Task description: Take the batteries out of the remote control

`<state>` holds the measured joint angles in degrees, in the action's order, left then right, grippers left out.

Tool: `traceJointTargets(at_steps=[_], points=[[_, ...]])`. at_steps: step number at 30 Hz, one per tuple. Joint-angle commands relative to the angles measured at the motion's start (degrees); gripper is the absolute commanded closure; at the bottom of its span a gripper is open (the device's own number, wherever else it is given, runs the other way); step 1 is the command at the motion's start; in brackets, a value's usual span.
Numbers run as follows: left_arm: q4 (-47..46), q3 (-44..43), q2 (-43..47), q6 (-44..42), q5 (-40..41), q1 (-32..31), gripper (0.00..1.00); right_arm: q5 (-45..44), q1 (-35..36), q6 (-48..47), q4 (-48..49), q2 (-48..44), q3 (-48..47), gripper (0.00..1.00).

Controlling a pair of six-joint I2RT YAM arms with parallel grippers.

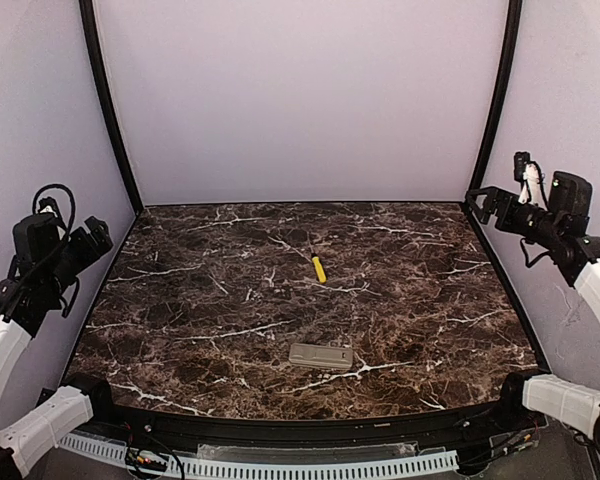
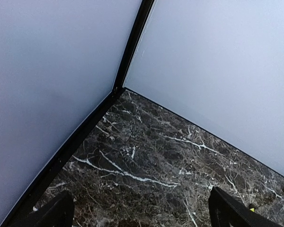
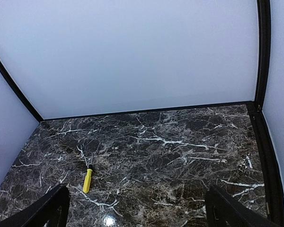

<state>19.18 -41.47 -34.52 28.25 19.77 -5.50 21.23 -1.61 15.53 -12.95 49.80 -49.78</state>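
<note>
Lying flat on the dark marbled tabletop (image 1: pixel 180 330), the remote control (image 1: pixel 321 356) sits close to the near edge, roughly midway between the two arm bases, with its long side running across the top view. It is a grey-beige bar. Which face is up cannot be told at this size, and the batteries cannot be made out on it or around it.

Beyond the remote control, toward the back wall and well apart from it, lies the yellow-handled screwdriver (image 1: pixel 319 269). Its handle is nearly in line with the remote's middle, and its thin shaft points away and slightly left.

The left gripper (image 1: pixel 98 238) hangs raised, far to the left of the remote control and farther back. It is released, its fingers (image 2: pixel 229 210) spread wide with only bare marble and a corner of the enclosure between them. The right gripper (image 1: pixel 480 205) is raised far to the right of the remote control and farther back still. It is also released and grasps nothing, and its wrist view takes in the screwdriver.
</note>
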Motion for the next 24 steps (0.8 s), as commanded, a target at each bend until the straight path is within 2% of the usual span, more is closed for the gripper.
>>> traceJointTargets(at_steps=[1, 5, 8, 15, 18, 24], points=[[12.5, -6.1, 0.5, -0.3, -3.7, -0.1, 0.00, 2.9, 0.1, -0.8, -4.7, -1.5, 0.3, 0.01], [18.2, -10.5, -3.4, -6.0, -10.4, -0.1, 0.00, 11.6, 0.7, -3.9, -7.1, -0.1, -1.3, 0.01], [21.2, -12.1, -6.9, -10.1, -16.6, -0.1, 0.05, 14.0, 2.9, -6.3, -10.7, 3.0, -3.7, 0.02], [24.3, -12.0, -11.2, -17.6, -27.8, -0.5, 0.06, 8.7, 14.2, -12.2, -13.7, 8.5, -7.0, 0.02], [22.2, -10.1, -11.0, -16.8, -30.1, -0.6, 0.02, 6.1, 18.7, -15.1, -13.4, 10.3, -6.5, 0.01], [18.5, -5.7, -11.1, -13.4, -34.5, -0.9, 0.01, 3.7, 27.8, -21.6, -11.9, 14.8, -4.3, 0.01]])
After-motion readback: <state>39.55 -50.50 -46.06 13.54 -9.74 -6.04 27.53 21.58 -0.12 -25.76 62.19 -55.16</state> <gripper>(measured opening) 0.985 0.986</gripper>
